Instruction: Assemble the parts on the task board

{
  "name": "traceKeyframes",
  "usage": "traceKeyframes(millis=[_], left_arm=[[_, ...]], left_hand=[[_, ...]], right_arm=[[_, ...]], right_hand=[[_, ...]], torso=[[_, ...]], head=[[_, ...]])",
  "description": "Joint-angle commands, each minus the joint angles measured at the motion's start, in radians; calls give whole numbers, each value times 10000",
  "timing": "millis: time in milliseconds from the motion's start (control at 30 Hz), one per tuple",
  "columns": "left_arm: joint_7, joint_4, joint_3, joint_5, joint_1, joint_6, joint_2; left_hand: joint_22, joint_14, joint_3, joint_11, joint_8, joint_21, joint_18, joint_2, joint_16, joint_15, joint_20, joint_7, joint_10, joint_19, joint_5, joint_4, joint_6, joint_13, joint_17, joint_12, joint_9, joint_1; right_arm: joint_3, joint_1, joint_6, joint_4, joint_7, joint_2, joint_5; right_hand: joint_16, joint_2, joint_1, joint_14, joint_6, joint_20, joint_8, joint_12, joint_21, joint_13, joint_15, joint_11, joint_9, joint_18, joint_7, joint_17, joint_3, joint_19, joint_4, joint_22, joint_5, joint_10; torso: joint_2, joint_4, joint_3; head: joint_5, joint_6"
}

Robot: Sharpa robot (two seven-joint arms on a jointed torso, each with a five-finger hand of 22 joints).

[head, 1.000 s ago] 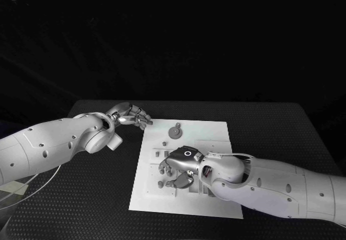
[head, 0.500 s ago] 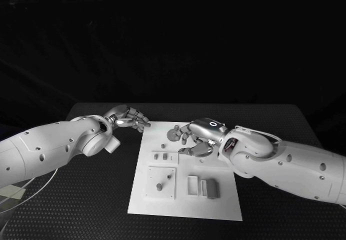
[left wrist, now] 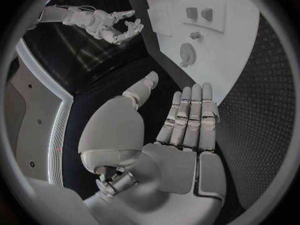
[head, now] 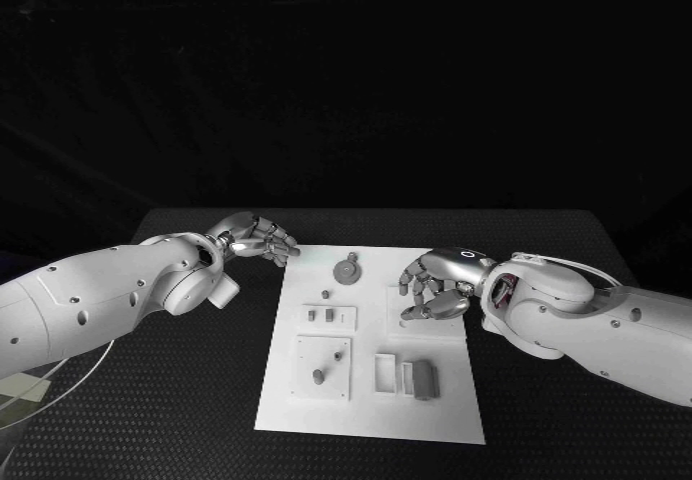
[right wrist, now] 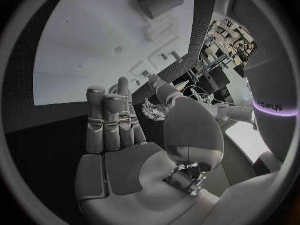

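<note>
task board [head: 433, 395] edge under right hand [head: 437, 285]

- Task board [head: 433, 400] in the middle of the table [head: 173, 400], long side running away from the robot.
- Round part [head: 348, 268] on the board's far end.
- Two small parts [head: 330, 314] side by side behind the square plate [head: 322, 366], left half.
- Shallow trays and a rounded block to the right of that plate.
- Left hand [head: 260, 238] off the far left corner; right hand [head: 437, 287] above the right edge.
</note>
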Motion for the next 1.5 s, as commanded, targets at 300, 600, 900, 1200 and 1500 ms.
traceKeyframes(millis=[300,600,900,1200,1500], left_arm=[[44,-35,5,88,15,135,63],[29,-56,5,89,15,158,83],[26,-54,5,89,15,174,91],[22,-58,5,89,15,175,83],[17,-56,5,90,15,199,69]], left_hand=[[-21,0,-37,27,67,2,90,14,-63,39,12,-15,-1,-28,-38,100,-25,-24,34,4,-17,-123],[-23,0,-39,27,69,2,91,12,-69,38,11,-16,-1,-30,-38,111,-24,-27,40,4,-18,-133],[-24,1,-40,26,71,2,92,7,-73,37,10,-17,1,-31,-38,118,-23,-29,46,5,-19,-137],[-25,2,-41,25,73,2,93,6,-78,37,9,-18,4,-31,-38,126,-22,-31,52,6,-20,-142],[-26,4,-42,24,75,3,93,6,-82,36,9,-19,5,-31,-38,135,-21,-34,59,7,-21,-148]], right_arm=[[-140,0,3356,416,-2802,-624,4061],[-423,6,4066,541,-3852,-664,5442],[-727,8,4516,625,-4029,-463,4901],[-843,8,4474,639,-4146,-210,4578],[-875,8,4154,791,-4308,-164,2775]], right_hand=[[1648,939,-1451,84,1110,-196,945,4969,642,5048,-756,-887,1163,989,-857,1309,-237,220,1887,265,12,-432],[2799,864,-1946,595,947,-152,816,6569,459,6581,-717,-848,1537,990,-777,3078,-518,-171,2576,162,5,-972],[3229,1219,-1980,908,1603,-230,1207,7982,698,7777,-860,-1032,2227,990,-999,3832,-898,-133,2802,224,21,-1092],[3270,1355,-2088,1003,1859,-269,1285,8556,790,8101,-960,-1147,2441,990,-1119,3916,-1084,-114,2936,215,22,-690],[3263,1139,-2252,985,1848,-306,1157,8300,829,7946,-1010,-1175,2433,990,-1140,3879,-1305,-122,3119,200,3,-794]], torso=[[-17,-7,-31],[0,16,-30],[-4,16,-41],[10,33,-33],[9,27,-30]], head=[[-68,5],[-131,-31],[-178,-51],[-209,-76],[-199,-116]])
